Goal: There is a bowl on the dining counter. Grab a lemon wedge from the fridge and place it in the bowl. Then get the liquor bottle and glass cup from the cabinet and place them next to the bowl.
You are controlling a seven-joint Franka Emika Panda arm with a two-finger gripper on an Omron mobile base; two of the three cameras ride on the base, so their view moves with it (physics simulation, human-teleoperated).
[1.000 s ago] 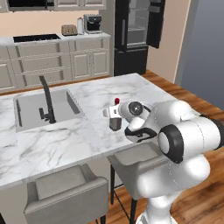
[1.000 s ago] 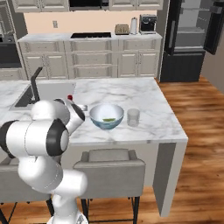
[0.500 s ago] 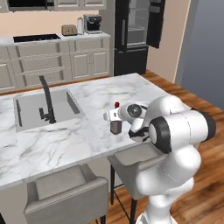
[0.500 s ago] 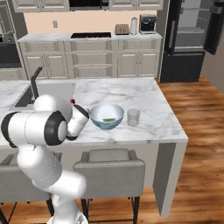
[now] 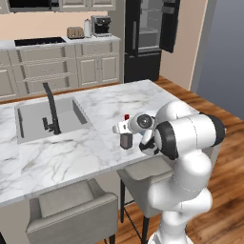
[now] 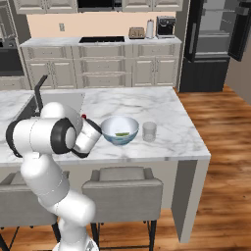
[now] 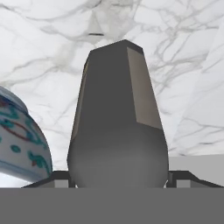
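The liquor bottle (image 5: 126,140), dark with a red cap, stands upright on the marble dining counter (image 5: 109,102). My gripper (image 5: 127,136) is shut on it from the side. In the hand view the bottle (image 7: 116,109) sits between my finger tips, with the gripper (image 7: 118,176) low in the frame and the bowl's patterned wall (image 7: 17,140) at the left. From the right base view, the white bowl (image 6: 119,130) holds a lemon wedge (image 6: 122,133). The glass cup (image 6: 149,131) stands just right of it, and the bottle's red cap (image 6: 84,116) peeks past my arm.
A steel sink (image 5: 33,125) with a black faucet (image 5: 50,107) sits at the counter's left. The black fridge (image 5: 147,38) stands at the back with a door open. Grey stools (image 6: 120,188) line the counter's near edge. Beige drawer units (image 6: 103,63) run along the wall.
My elbow has swung inward and higher. The hand and the bottle have come down beside the bowl. Bowl and cup have not moved.
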